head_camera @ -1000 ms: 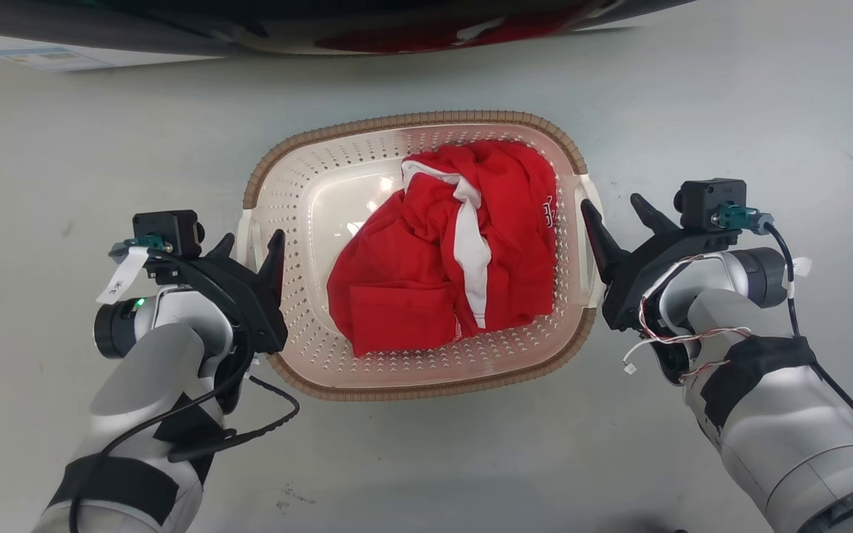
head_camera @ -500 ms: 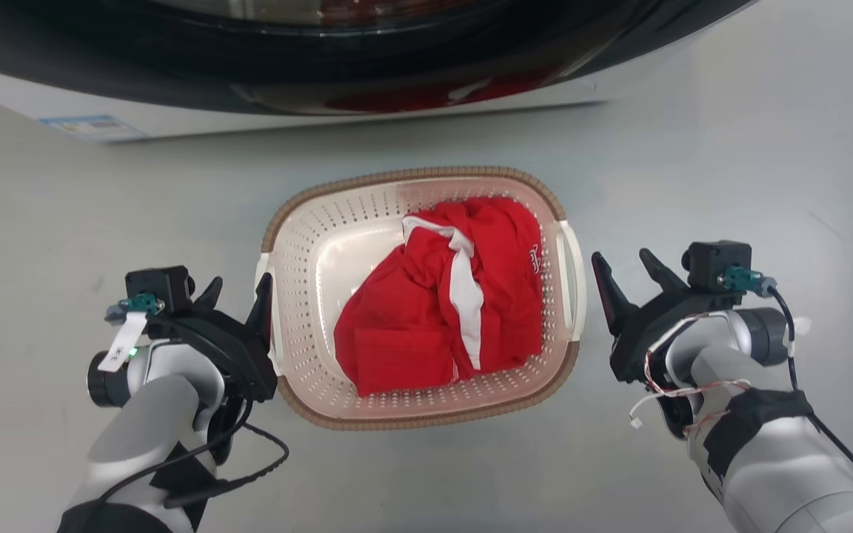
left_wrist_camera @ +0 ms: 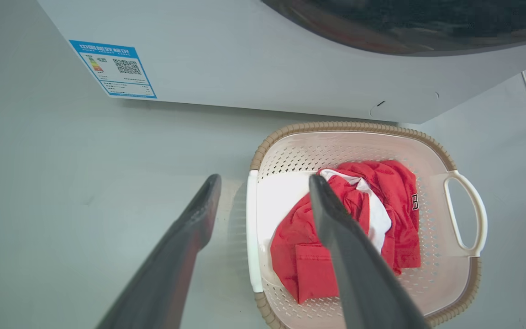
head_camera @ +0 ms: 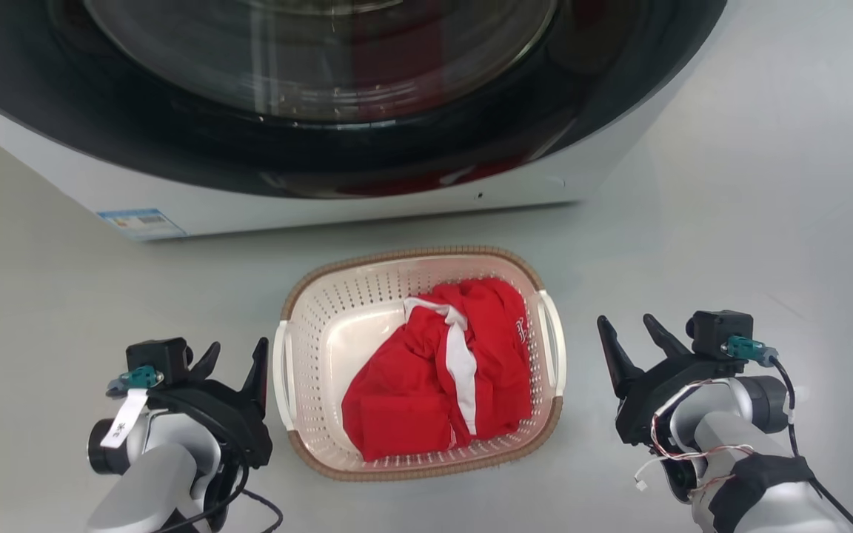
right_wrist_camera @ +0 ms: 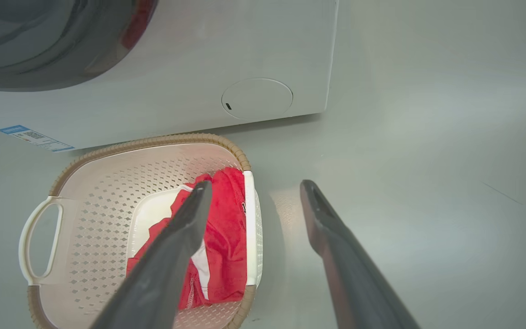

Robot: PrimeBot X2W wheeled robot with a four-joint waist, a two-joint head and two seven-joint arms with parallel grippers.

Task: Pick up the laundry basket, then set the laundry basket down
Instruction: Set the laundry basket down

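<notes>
The laundry basket (head_camera: 397, 255), cream perforated plastic with a brown woven-look rim, rests on the floor in front of the washer and holds a red and white garment (head_camera: 441, 370). My left gripper (head_camera: 238, 348) is open just left of the basket's left handle (head_camera: 281, 370), without touching it. My right gripper (head_camera: 626, 320) is open to the right of the right handle (head_camera: 554, 340), a clear gap away. The left wrist view looks down past my open left gripper (left_wrist_camera: 265, 179) at the basket (left_wrist_camera: 349, 126). The right wrist view looks past my open right gripper (right_wrist_camera: 256, 183) at the basket (right_wrist_camera: 144, 142).
A white front-loading washer (head_camera: 323, 200) with a dark round door stands close behind the basket. A blue energy label (head_camera: 141, 222) is on its lower left. Bare grey floor (head_camera: 767, 222) stretches to the right and left of the basket.
The head view has pulled up and back, bringing the washer into sight. Both open grippers, which were at the basket's handles, now stand further from them. The basket stays on the floor.
</notes>
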